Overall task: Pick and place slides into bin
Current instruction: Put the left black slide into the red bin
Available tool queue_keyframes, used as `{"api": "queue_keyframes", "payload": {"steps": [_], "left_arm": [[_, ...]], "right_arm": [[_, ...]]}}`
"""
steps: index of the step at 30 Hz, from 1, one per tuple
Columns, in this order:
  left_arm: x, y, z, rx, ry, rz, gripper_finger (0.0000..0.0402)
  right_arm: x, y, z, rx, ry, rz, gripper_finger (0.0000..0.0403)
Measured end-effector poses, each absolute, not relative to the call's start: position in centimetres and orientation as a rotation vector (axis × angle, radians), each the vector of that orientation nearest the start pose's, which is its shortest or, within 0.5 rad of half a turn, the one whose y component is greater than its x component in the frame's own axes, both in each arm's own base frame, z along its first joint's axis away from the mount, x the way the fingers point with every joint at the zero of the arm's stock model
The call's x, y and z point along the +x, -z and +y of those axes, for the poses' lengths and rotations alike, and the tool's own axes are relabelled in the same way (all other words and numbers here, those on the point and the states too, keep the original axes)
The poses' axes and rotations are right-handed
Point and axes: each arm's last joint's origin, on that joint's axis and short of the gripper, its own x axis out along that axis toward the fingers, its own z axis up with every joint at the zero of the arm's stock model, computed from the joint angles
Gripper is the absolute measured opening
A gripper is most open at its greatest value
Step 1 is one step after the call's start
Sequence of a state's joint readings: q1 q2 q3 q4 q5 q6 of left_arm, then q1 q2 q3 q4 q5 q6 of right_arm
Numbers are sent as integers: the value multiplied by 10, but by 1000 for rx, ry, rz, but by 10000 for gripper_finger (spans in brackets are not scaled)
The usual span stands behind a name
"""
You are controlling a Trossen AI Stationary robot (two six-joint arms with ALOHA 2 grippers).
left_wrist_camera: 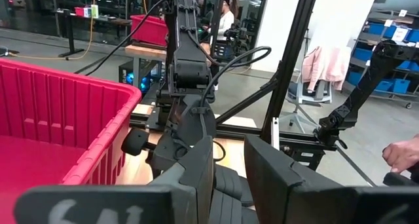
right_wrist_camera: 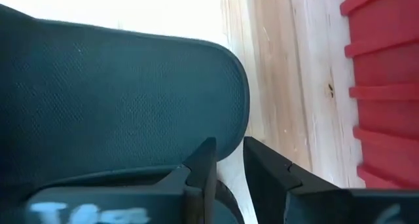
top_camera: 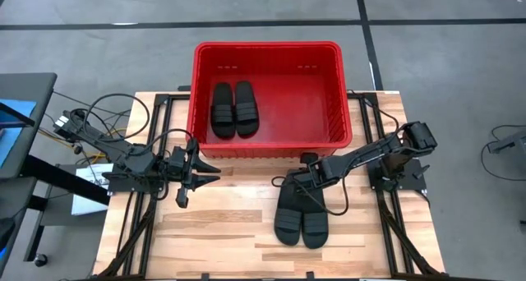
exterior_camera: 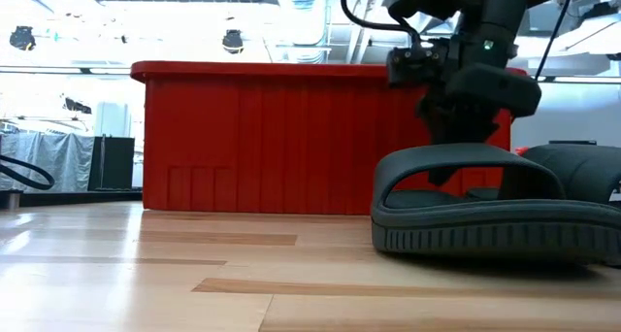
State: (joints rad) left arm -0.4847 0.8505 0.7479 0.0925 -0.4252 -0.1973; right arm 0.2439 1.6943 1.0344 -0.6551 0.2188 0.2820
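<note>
Two sandals (top_camera: 233, 108) are lying in the bin (top_camera: 337, 84); two more (top_camera: 301, 219) are sitting on the table (top_camera: 230, 232). The right gripper (top_camera: 306, 176) is hovering at their heel ends, fingers slightly apart, gripping nothing, as its wrist view shows. The left gripper (top_camera: 205, 176) is waiting, fingers slightly parted, near the bin's front wall.

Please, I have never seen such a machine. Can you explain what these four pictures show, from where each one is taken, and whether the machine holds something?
It is a robot with two dark arms at a wooden table. One picture looks down from above, one looks level across the tabletop, and one camera sits on each wrist. Two black slides already lie in the red bin. Two more slides lie on the table. The right gripper is low at their bin-side ends, fingers slightly apart; no grip shows yet. The left gripper waits beside the bin, empty.
</note>
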Motion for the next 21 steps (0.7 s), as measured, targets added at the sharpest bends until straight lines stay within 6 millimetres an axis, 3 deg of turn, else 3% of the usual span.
{"api": "queue_keyframes", "payload": {"steps": [6, 21], "left_arm": [[174, -335, -78, -193, 58, 16, 77], [174, -335, -78, -192, 58, 21, 77]], "right_arm": [[301, -166, 67, -82, 144, 1271, 97], [309, -166, 46, -22, 152, 1255, 208]]}}
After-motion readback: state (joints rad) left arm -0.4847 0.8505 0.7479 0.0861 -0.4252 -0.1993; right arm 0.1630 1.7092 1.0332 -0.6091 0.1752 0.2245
